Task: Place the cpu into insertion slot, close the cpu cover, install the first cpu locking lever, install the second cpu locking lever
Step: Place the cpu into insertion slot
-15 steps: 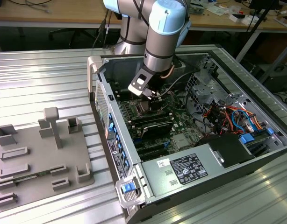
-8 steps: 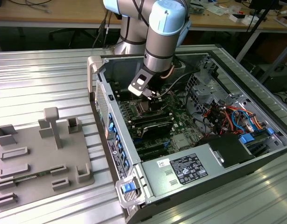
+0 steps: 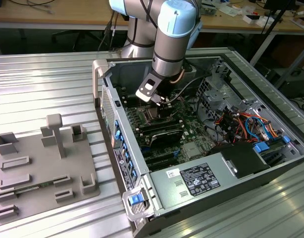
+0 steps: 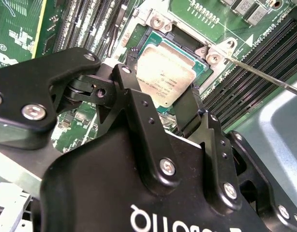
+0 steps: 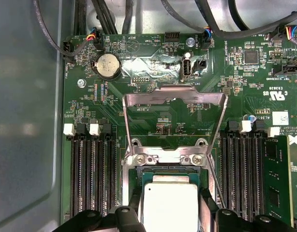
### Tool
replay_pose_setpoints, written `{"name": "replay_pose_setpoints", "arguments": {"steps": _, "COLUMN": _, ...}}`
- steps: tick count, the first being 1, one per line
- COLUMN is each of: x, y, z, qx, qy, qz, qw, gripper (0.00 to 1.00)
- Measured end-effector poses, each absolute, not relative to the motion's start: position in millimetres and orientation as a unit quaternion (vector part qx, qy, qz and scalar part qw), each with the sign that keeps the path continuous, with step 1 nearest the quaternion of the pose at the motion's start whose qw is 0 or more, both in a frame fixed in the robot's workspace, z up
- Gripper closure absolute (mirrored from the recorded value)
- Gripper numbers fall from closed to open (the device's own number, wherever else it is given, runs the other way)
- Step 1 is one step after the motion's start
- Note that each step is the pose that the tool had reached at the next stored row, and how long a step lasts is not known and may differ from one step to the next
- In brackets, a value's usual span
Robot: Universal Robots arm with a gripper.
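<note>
Cpu, thin square chip with a silvery metal face (image 4: 165, 72): lies directly between the black fingers (image 4: 187, 106). We read them as pinching it by two opposite edges, no spare gap. Gripper (image 5: 169, 203) holds it level over the dark square insertion slot (image 5: 163, 171) in the green circuit board (image 5: 245, 96); seated or not, we cannot tell. Silvery frame-shaped cpu cover (image 5: 143, 96) stands swung open, clear of the cpu.

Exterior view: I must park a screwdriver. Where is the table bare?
Bare table beyond the grey tray, on the exterior view's left of the computer case, and in the view's lower right corner. Crowded inside the case: gripper, cables.
</note>
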State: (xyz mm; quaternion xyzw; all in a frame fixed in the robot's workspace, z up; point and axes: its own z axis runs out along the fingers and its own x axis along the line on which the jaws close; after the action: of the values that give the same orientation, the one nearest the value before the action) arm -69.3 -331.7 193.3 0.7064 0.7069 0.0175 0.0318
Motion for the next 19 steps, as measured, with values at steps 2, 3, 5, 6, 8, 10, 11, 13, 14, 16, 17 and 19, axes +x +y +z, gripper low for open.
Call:
{"name": "replay_pose_setpoints", "arguments": {"steps": 2, "x": -69.3, "y": -331.7, "z": 193.1, "qx": 0.706, "qy": 0.707, "qz": 0.018, "qw": 0.032, "gripper": 0.45}}
{"name": "replay_pose_setpoints", "arguments": {"steps": 3, "x": -69.3, "y": -331.7, "z": 193.0, "qx": 0.706, "qy": 0.707, "qz": 0.018, "qw": 0.032, "gripper": 0.45}}
{"name": "replay_pose_setpoints", "arguments": {"steps": 5, "x": -69.0, "y": -331.7, "z": 192.9, "qx": 0.704, "qy": 0.709, "qz": 0.018, "qw": 0.032, "gripper": 0.45}}
{"name": "replay_pose_setpoints", "arguments": {"steps": 6, "x": -67.8, "y": -331.7, "z": 192.9, "qx": 0.703, "qy": 0.710, "qz": 0.018, "qw": 0.032, "gripper": 0.45}}
{"name": "replay_pose_setpoints", "arguments": {"steps": 8, "x": -66.8, "y": -331.8, "z": 193.0, "qx": 0.703, "qy": 0.711, "qz": 0.017, "qw": 0.032, "gripper": 0.45}}
{"name": "replay_pose_setpoints", "arguments": {"steps": 10, "x": -66.8, "y": -331.8, "z": 193.0, "qx": 0.703, "qy": 0.711, "qz": 0.017, "qw": 0.032, "gripper": 0.45}}
{"name": "replay_pose_setpoints", "arguments": {"steps": 11, "x": -66.7, "y": -331.8, "z": 193.0, "qx": 0.703, "qy": 0.711, "qz": 0.017, "qw": 0.032, "gripper": 0.45}}
{"name": "replay_pose_setpoints", "arguments": {"steps": 13, "x": -66.7, "y": -331.8, "z": 193.0, "qx": 0.702, "qy": 0.711, "qz": 0.017, "qw": 0.032, "gripper": 0.45}}
{"name": "replay_pose_setpoints", "arguments": {"steps": 14, "x": -66.7, "y": -331.8, "z": 193.0, "qx": 0.702, "qy": 0.711, "qz": 0.018, "qw": 0.032, "gripper": 0.45}}
{"name": "replay_pose_setpoints", "arguments": {"steps": 16, "x": -66.6, "y": -331.8, "z": 193.0, "qx": 0.702, "qy": 0.711, "qz": 0.017, "qw": 0.032, "gripper": 0.45}}
{"name": "replay_pose_setpoints", "arguments": {"steps": 17, "x": -66.6, "y": -331.9, "z": 193.0, "qx": 0.702, "qy": 0.711, "qz": 0.017, "qw": 0.032, "gripper": 0.44}}
{"name": "replay_pose_setpoints", "arguments": {"steps": 19, "x": -66.2, "y": -331.4, "z": 192.3, "qx": 0.702, "qy": 0.711, "qz": 0.019, "qw": 0.031, "gripper": 0.40}}
